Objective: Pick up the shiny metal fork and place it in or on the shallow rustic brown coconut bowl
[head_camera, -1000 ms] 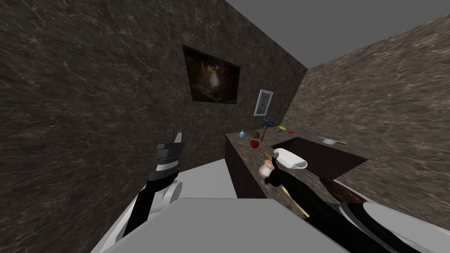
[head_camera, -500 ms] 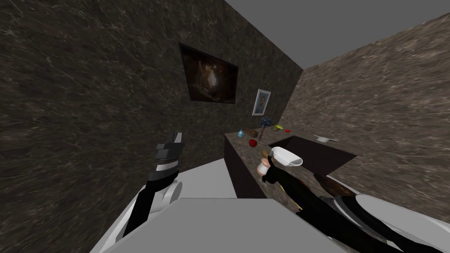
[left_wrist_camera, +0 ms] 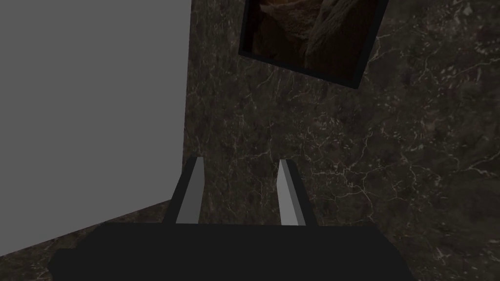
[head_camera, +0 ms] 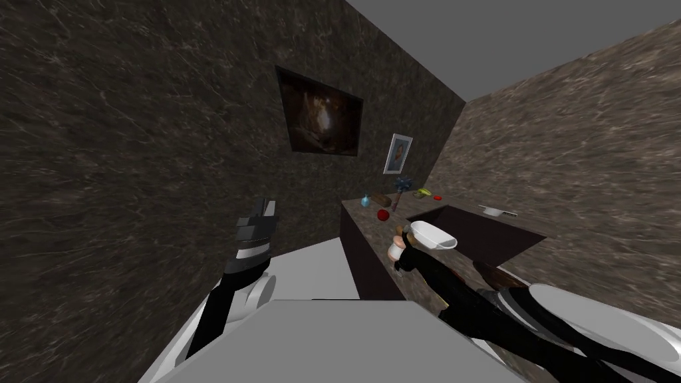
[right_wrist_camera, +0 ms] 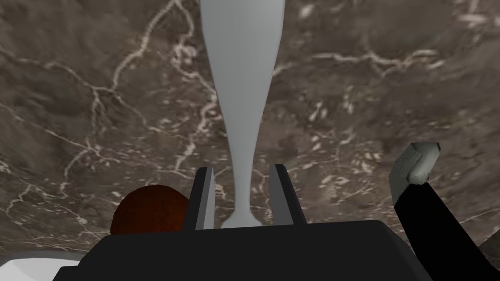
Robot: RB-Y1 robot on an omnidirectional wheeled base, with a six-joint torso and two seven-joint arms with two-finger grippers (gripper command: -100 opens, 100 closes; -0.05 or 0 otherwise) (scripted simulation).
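In the right wrist view a plain grey fork (right_wrist_camera: 241,97) lies lengthwise on the brown marbled counter (right_wrist_camera: 97,97). Its thin neck runs between the fingers of my right gripper (right_wrist_camera: 241,195). The fingers stand open on either side of the neck, with a narrow gap on each side. In the head view that gripper (head_camera: 399,256) hangs low over the counter's near end beside a white bowl (head_camera: 432,236). A dark brown bowl (head_camera: 495,274) sits just behind my right forearm, partly hidden. My left gripper (left_wrist_camera: 239,190) is open and empty, raised at my left (head_camera: 268,206).
A red-brown rounded thing (right_wrist_camera: 146,210) and a black-handled thing with a grey tip (right_wrist_camera: 415,163) flank the right gripper. A dark sink recess (head_camera: 479,233) lies beyond the white bowl. A red ball (head_camera: 383,215) and other small items sit at the counter's far end.
My right forearm has slid further across the counter and now covers a yellow item that showed beside it. The head camera swayed slightly. The left arm has not moved.
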